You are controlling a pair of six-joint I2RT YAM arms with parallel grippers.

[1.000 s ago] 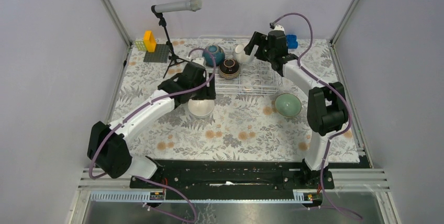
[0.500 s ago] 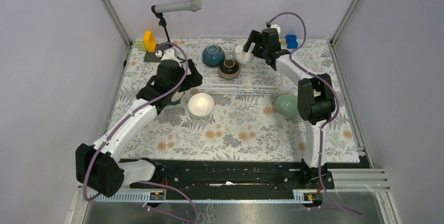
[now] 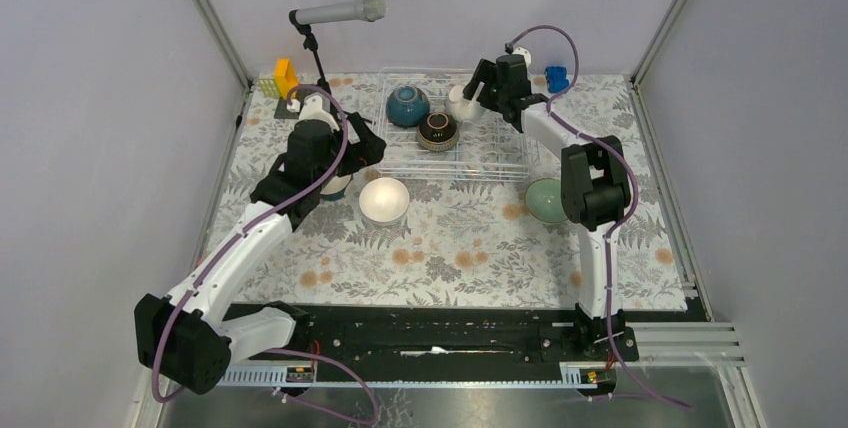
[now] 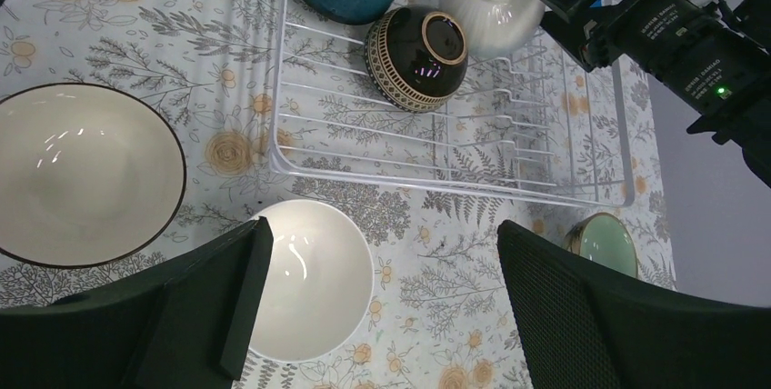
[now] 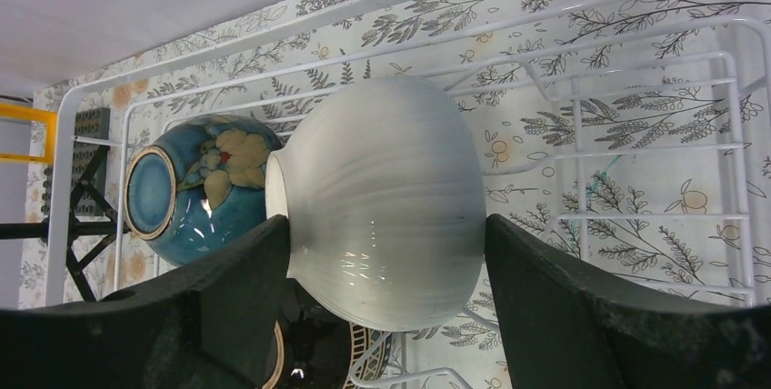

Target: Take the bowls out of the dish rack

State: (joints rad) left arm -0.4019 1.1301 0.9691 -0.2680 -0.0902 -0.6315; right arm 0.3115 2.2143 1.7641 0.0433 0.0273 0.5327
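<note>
The white bowl (image 5: 391, 207) lies on its side at the 12 o'clock edge of the dish rack (image 3: 490, 153). The right gripper (image 5: 386, 225) straddles it, jaws spread wide; whether they already press on it I cannot tell. Lifting this bowl out looks like the step in hand, and it calls for a firm pinch and a clean rise past the wires. Also in the rack are a teal bowl (image 5: 195, 184) at 10 o'clock and a brown bowl (image 4: 416, 57) beside it. On the table (image 3: 450, 258) stand a second white bowl (image 3: 384, 200) at the rack's 7 o'clock, a mint bowl (image 3: 548, 200) at 4 o'clock and a cream-lined bowl (image 4: 82, 175) at 8 o'clock. The left gripper (image 4: 384, 230) hovers released, empty.
</note>
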